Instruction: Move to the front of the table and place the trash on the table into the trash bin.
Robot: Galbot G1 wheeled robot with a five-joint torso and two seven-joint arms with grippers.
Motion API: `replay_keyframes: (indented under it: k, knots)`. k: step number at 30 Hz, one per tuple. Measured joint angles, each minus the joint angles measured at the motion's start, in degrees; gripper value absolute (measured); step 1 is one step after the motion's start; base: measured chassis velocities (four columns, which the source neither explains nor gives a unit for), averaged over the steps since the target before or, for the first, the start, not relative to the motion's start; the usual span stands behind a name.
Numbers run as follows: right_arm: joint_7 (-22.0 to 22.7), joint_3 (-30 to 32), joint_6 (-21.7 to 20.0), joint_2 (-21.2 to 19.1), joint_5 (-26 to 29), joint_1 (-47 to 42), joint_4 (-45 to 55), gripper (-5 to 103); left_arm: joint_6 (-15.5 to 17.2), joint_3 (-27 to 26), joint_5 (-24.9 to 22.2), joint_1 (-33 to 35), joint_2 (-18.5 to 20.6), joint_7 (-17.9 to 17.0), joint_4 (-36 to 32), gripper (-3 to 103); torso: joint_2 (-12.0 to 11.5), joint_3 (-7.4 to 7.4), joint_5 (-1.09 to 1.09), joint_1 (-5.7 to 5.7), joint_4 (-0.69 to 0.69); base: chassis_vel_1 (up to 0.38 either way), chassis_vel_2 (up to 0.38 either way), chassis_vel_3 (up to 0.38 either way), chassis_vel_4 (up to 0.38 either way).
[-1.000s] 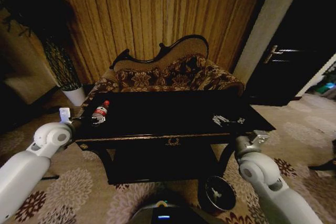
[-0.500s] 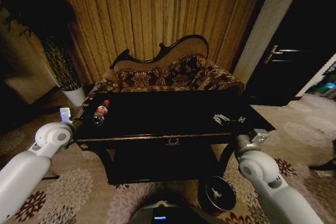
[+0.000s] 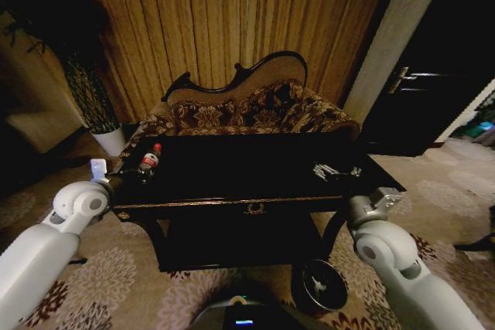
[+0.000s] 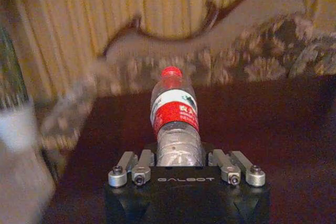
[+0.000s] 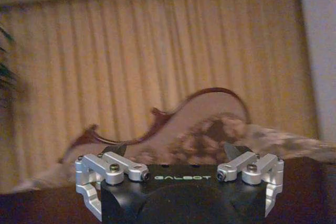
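Red-capped bottle (image 4: 175,116) is tilted at the table's (image 3: 255,199) left edge, clamped at its base in the left gripper (image 4: 181,156), while the bin (image 3: 322,287) sits on the floor nearer the right gripper (image 5: 181,169), whose fingers are spread apart.

living room, probably, sofa (image 3: 255,110), curtains (image 3: 232,21)

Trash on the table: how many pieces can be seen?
1: a bottle at the table's left end, gripped in the left hand. Nothing else can be confirmed as trash in the dark.
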Motion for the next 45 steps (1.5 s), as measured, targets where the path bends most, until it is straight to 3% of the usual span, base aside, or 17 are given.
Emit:
replay_keyframes:
  k: [2, 4, 6, 8, 9, 10, 12, 15, 16, 19, 26, 31, 37, 45]
  knots:
    - [-0.2, -0.2, 0.1, -0.5, 2.2, 0.5, 0.9, 100, -1.5, -0.3, 2.7, 0.3, 0.0, 1.3, -0.9, 39, 0.0, 0.0, 0.01, 0.0, 0.0, 0.0, 0.0, 0.0, 0.0]
    - [-0.8, -1.0, 0.2, -1.7, 7.6, 1.8, 2.7, 100, -6.0, -0.4, 8.9, 0.7, 0.0, 4.1, -3.2, 39, 0.0, 0.0, 0.01, 0.0, -0.01, 0.0, 0.0, 0.0, 0.0]
    - [-1.0, -1.2, 0.2, -2.1, 8.6, 2.2, 3.0, 100, -6.7, -0.4, 9.6, 0.7, 0.0, 4.5, -3.6, 39, 0.0, 0.0, 0.01, 0.0, -0.01, 0.0, 0.0, 0.0, 0.0]
    - [-2.4, -3.0, 0.5, -4.3, 11.7, 4.1, 3.9, 100, -10.9, 0.2, 12.4, 0.0, -0.1, 5.5, -6.2, 39, 0.0, 0.0, 0.0, 0.0, 0.0, 0.0, 0.0, 0.0, 0.0]
    - [-2.4, -3.0, 0.5, -4.3, 11.7, 4.1, 3.9, 100, -10.9, 0.2, 12.4, 0.0, -0.1, 5.5, -6.2, 39, 0.0, 0.0, 0.0, 0.0, 0.0, 0.0, 0.0, 0.0, 0.0]
    - [-3.7, -4.9, 1.0, -6.4, 14.5, 5.9, 4.0, 100, -13.9, 1.5, 14.7, -1.2, -0.2, 6.5, -7.7, 39, 0.0, 0.0, 0.02, 0.0, 0.0, 0.0, 0.0, 0.0, 0.0]
    - [-4.0, -5.9, 1.3, -7.4, 15.9, 6.8, 4.0, 100, -15.1, 2.2, 15.8, -1.9, -0.3, 7.3, -8.1, 39, 0.0, 0.0, 0.01, 0.0, -0.01, 0.0, 0.0, 0.0, 0.0]
    - [-6.8, -10.6, 3.2, -12.2, 22.0, 11.6, 2.8, 100, -21.1, 7.0, 20.6, -5.3, -0.4, 9.7, -9.7, 39, 0.0, 0.0, 0.01, 0.0, -0.01, 0.0, 0.0, 0.0, 0.0]
    - [-6.8, -10.6, 3.2, -12.2, 22.0, 11.6, 2.8, 100, -21.1, 7.0, 20.6, -5.3, -0.4, 9.7, -9.7, 39, 0.0, 0.0, 0.01, 0.0, -0.01, 0.0, 0.0, 0.0, 0.0]
    - [-10.5, -14.2, 4.2, -14.6, 26.8, 18.0, -0.3, 100, -25.3, 10.4, 23.7, -7.7, -0.4, 11.5, -9.6, 39, 0.0, 0.0, 0.01, 0.0, -0.02, 0.0, 0.0, 0.0, 0.0]
    - [-12.4, -20.3, 3.6, -13.8, 38.0, 31.9, -9.4, 100, -30.1, 13.1, 29.1, -10.0, -0.9, 14.5, -8.1, 39, 0.0, 0.0, 0.0, 0.01, 0.02, 0.0, 0.0, 0.0, 0.0]
    - [-13.9, -22.9, 3.0, -12.6, 39.0, 35.3, -12.8, 100, -31.7, 14.8, 29.8, -11.3, -0.6, 14.9, -7.8, 39, 0.0, 0.0, 0.01, 0.01, 0.0, 0.0, 0.0, 0.0, 0.0]
    - [-17.1, -26.6, 2.7, -9.3, 37.9, 38.5, -15.6, 100, -34.7, 22.3, 31.0, -17.2, -1.4, 15.8, -4.1, 39, 0.0, 0.0, 0.01, 0.01, 0.0, 0.0, 0.0, 0.0, 0.0]
    - [-20.4, -27.3, 2.6, -7.8, 36.6, 40.5, -16.9, 100, -35.8, 29.5, 31.3, -24.5, -3.6, 16.2, -0.6, 39, 0.0, 0.0, 0.01, 0.01, -0.01, 0.0, 0.0, 0.0, 0.0]
